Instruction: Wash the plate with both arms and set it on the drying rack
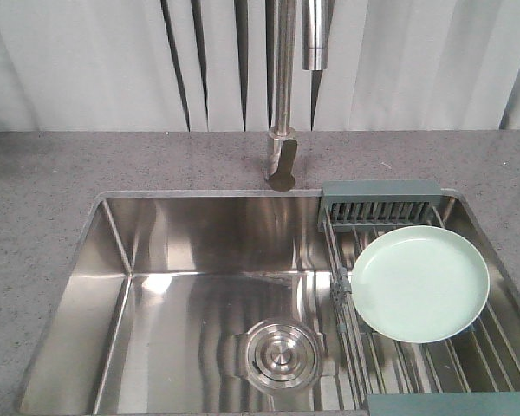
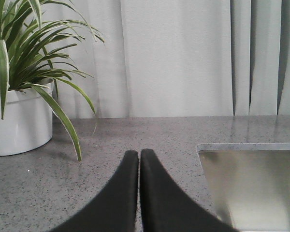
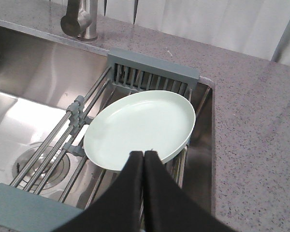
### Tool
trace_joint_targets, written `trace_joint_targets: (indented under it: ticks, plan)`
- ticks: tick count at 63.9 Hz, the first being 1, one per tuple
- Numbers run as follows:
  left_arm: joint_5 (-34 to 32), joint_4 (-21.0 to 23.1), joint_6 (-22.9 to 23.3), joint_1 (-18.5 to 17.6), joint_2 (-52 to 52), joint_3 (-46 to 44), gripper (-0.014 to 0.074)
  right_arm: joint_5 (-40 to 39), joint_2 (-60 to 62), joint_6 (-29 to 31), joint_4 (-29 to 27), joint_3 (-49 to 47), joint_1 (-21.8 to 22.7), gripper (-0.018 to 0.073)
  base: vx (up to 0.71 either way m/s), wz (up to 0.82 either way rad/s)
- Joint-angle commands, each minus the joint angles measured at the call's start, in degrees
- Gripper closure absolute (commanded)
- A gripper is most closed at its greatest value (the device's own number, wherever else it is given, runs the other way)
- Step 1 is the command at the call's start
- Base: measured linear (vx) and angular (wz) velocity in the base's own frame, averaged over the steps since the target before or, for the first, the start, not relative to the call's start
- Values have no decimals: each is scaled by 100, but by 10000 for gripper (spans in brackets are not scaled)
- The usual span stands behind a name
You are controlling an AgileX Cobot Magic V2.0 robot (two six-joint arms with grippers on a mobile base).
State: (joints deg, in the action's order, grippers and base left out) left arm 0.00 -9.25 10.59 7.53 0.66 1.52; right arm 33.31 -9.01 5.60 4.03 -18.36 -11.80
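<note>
The pale mint-green plate (image 1: 420,282) lies flat on the wire bars of the drying rack (image 1: 380,201), which spans the right end of the sink. In the right wrist view the plate (image 3: 140,130) rests on the drying rack (image 3: 152,65), and my right gripper (image 3: 143,154) hangs over its near rim, shut with nothing between the fingers. My left gripper (image 2: 138,153) is shut and empty above the grey counter, left of the sink corner (image 2: 251,183). Neither arm shows in the front view.
The steel sink basin (image 1: 199,251) has a round drain (image 1: 277,354) and a tall faucet (image 1: 282,95) behind it. A white potted plant (image 2: 19,121) stands on the counter at the far left. Speckled grey counter (image 3: 261,135) borders the sink's right side.
</note>
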Motion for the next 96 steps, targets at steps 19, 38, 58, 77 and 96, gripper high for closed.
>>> trace_joint_targets:
  ticks: [19,38,58,77,96]
  plan:
    - [-386,54,25,4,94,127,602,-415,-54,17,43,-150,20,561,0,0]
    - [-386,54,25,4,89,127,602,-407,-54,17,18,-150,26,561,0,0]
    - [-386,54,25,4,89,127,602,-1240,-54,-622,-6,1075,37,561,0,0]
    - [-386,54,25,4,89,127,602,-2762,82,-1367,17,2086,443,561,0,0]
    - [-379,54,25,4,89,127,602,-3172,1032,-1362,18,2109,1238,561,0,0]
